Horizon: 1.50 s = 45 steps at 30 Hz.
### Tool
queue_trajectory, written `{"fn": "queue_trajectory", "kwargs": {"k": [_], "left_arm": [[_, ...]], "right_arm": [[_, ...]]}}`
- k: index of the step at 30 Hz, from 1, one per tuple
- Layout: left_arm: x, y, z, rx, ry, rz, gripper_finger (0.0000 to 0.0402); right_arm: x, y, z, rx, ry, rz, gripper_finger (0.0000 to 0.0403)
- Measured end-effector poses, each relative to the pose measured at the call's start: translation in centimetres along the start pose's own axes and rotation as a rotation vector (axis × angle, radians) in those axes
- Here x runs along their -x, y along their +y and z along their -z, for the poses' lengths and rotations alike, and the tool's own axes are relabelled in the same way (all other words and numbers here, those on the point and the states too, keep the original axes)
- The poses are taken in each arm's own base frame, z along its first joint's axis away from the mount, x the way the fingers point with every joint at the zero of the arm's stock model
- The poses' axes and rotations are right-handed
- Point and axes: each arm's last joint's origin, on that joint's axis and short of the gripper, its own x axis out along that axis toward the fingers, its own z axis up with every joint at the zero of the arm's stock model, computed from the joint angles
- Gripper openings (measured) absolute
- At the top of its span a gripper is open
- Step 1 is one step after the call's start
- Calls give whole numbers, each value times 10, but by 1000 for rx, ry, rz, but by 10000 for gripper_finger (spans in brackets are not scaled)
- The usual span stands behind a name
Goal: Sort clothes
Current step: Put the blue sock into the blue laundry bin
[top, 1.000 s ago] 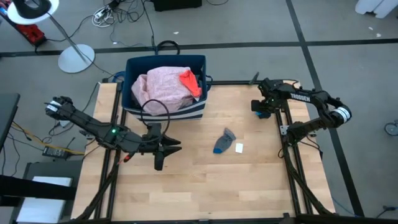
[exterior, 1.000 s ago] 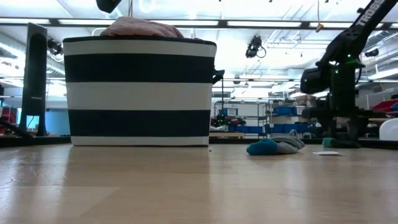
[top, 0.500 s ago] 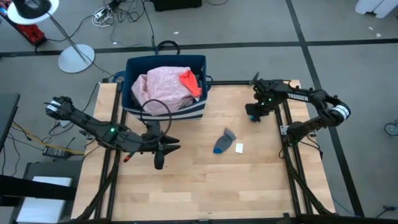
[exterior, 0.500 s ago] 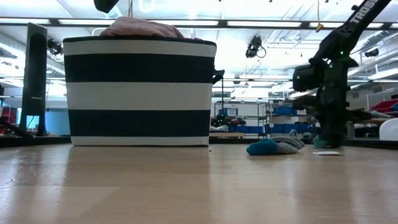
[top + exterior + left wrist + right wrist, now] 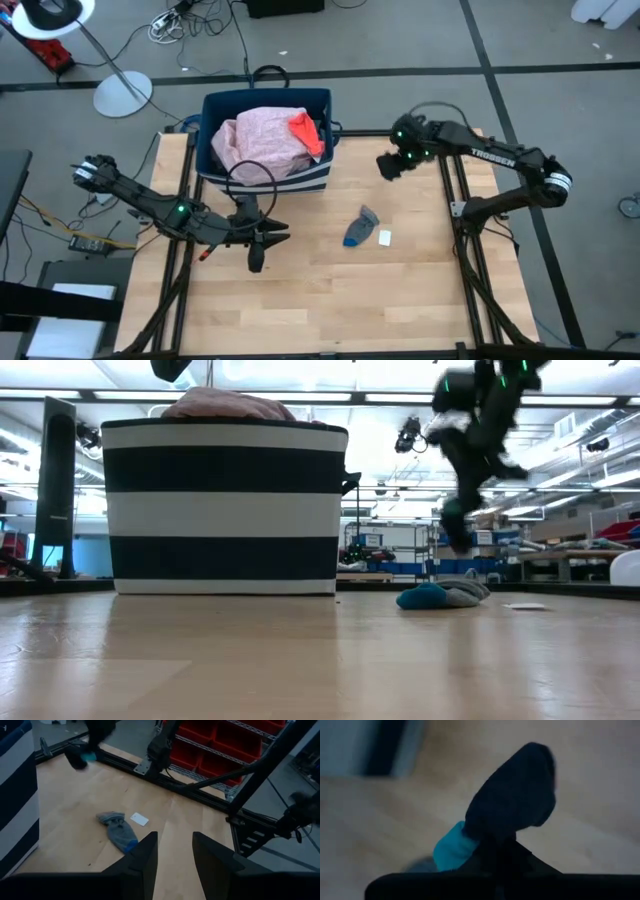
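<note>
1. While the left tool [image 5: 262,240] hovers high over the left part of the bench [image 5: 300,300] with its fingers [image 5: 145,857] spread apart and nothing between them, the grey sock with a blue toe [image 5: 360,227] lies flat on the wood to its right, well apart from it.
2. Behind the left tool, at the far edge of the bench, stands the dark blue bin with a striped base [image 5: 265,135]; a pink garment [image 5: 258,140] is heaped in it, with a red-orange piece [image 5: 307,132] lying on the heap's right side.
3. Just beside the grey sock, on its right, a small white card [image 5: 385,237] rests on the bench.
4. Farther right, the right tool [image 5: 390,165] hangs above the bench between the bin and the right frame rail, clenched on a dark sock with a bright blue end [image 5: 505,825]; this sock dangles from the fingers, off the wood, and the grey sock lies below and nearer the front.
5. The bench is pale wood planking inside a black metal frame [image 5: 460,200].
6. Around it is a grey floor with dark lines; a white lamp stand [image 5: 122,93] and loose cables [image 5: 170,25] sit beyond the far left corner, and the low view shows shelving and ceiling lights behind.
</note>
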Motion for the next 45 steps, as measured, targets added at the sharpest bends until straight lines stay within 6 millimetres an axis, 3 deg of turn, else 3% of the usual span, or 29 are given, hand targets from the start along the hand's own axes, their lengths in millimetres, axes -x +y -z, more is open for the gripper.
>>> {"fn": "queue_trajectory", "kwargs": {"k": [6, 11, 15, 21, 27, 33, 39, 45], "left_arm": [[0, 0, 0, -9, 3, 4, 127], [0, 0, 0, -8, 3, 5, 127], [0, 0, 0, -8, 3, 5, 127], [0, 0, 0, -6, 0, 7, 127], [0, 0, 0, -6, -1, 8, 127], [0, 0, 0, -8, 4, 6, 127], [0, 0, 1, -11, 7, 3, 127], [0, 0, 1, -12, 16, 14, 127]], "right_arm": [[70, 45, -30, 70, -219, -87, 2], [112, 78, -58, 135, -351, -185, 1], [129, 110, -82, 199, -422, -243, 1], [130, 159, -108, 309, -471, -320, 0], [99, 197, -123, 405, -486, -391, 0], [36, 217, -134, 436, -384, -421, 0], [-37, 226, -135, 456, -216, -389, 0], [-95, 216, -129, 476, -22, -261, 0]]}}
